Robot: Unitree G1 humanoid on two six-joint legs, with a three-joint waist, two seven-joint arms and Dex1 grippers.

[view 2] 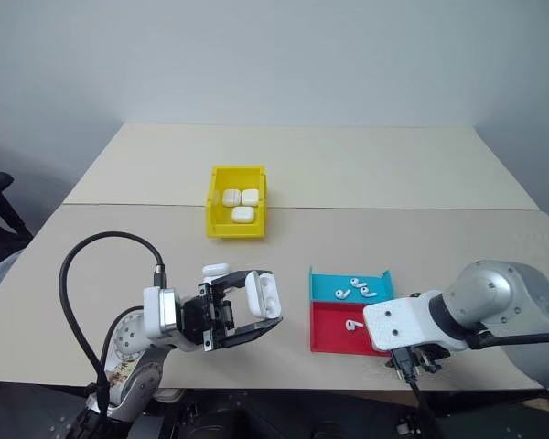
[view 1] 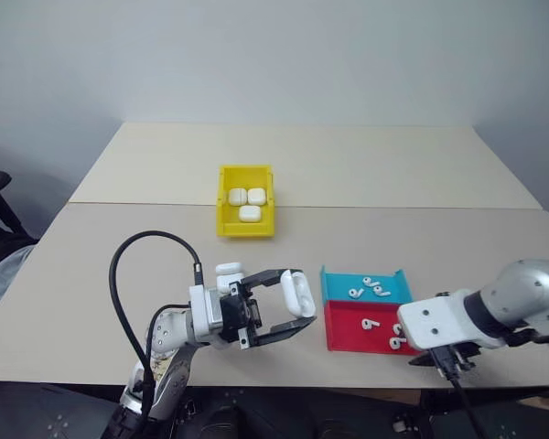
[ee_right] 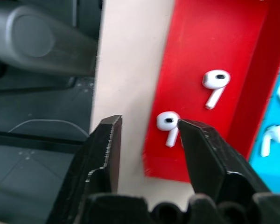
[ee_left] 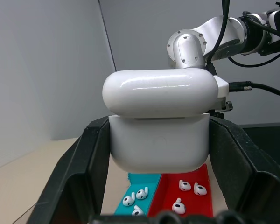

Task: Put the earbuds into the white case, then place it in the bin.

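My left gripper (view 1: 300,300) is shut on the white case (ee_left: 158,140), held above the table's front with its lid (ee_left: 161,93) hinged open. Loose earbuds lie in a red tray (view 1: 346,337) and a blue tray (view 1: 389,283) to its right. My right gripper (ee_right: 149,122) points down over the red tray's near corner, fingers apart. One earbud (ee_right: 168,123) lies between them, close against one finger (ee_right: 203,149); another earbud (ee_right: 214,83) lies further in. The yellow bin (view 1: 245,229) stands mid-table beyond the left gripper.
Three closed white cases (view 1: 247,201) sit inside the bin. The red tray lies close to the table's front edge (ee_right: 99,93), with dark floor beyond it. A black cable (view 1: 119,274) loops above my left arm. A seam (view 1: 393,208) crosses the table beneath the bin.
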